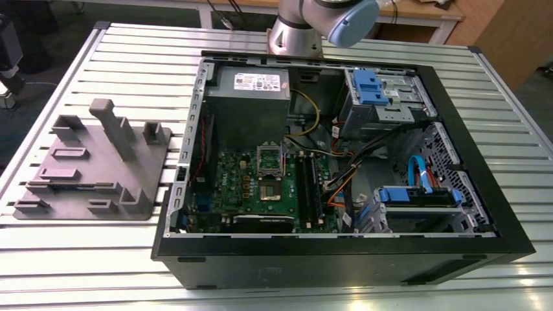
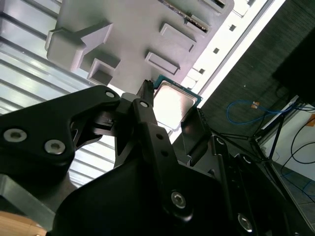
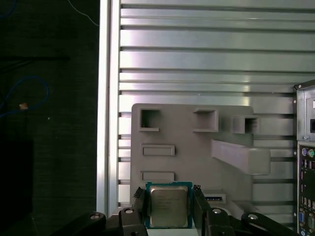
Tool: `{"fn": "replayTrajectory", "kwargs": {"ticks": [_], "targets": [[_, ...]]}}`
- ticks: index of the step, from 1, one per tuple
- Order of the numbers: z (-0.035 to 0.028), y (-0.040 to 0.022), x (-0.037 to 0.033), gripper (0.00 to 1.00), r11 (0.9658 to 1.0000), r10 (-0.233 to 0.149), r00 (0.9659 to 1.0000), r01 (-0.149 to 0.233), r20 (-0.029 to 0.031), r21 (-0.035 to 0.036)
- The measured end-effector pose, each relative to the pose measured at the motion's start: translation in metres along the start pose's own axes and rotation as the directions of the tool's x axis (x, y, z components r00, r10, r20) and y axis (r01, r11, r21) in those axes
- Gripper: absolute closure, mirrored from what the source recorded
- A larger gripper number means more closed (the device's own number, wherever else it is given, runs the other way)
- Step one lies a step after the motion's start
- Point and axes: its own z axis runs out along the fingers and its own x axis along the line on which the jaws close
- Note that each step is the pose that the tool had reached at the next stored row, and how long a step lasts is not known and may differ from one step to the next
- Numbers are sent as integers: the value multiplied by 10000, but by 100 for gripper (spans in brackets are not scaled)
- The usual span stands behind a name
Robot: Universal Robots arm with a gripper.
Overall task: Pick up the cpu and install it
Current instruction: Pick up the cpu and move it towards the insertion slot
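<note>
Fingers [image 3: 139,205] closed narrow on the cpu [image 3: 168,205], pinching two opposite edges, as seen in first wrist view. Silvery metal top faces cam. Cpu held in air, well above grey plastic tray [image 3: 192,162], which lies on slatted metal tabletop [image 3: 197,59]. Open PC case [image 1: 346,259] just beside tray, on exterior view's right of it. Green motherboard [image 1: 250,194] inside, w/ square socket frame [image 1: 270,159].

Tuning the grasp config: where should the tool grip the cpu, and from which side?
Two opposite thin edges, coming in square to its flat metal top. The cpu is a thin flat square, so only the rim gives purchase. The tool pinches exactly there.
</note>
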Motion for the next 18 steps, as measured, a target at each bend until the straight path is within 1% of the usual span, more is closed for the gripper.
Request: {"fn": "replayTrajectory", "kwargs": {"ticks": [8,18], "targets": [[2,1,-84,53,10000,0,10000,0,0,0],[7,2,-226,53,10000,0,10000,0,0,0]]}}
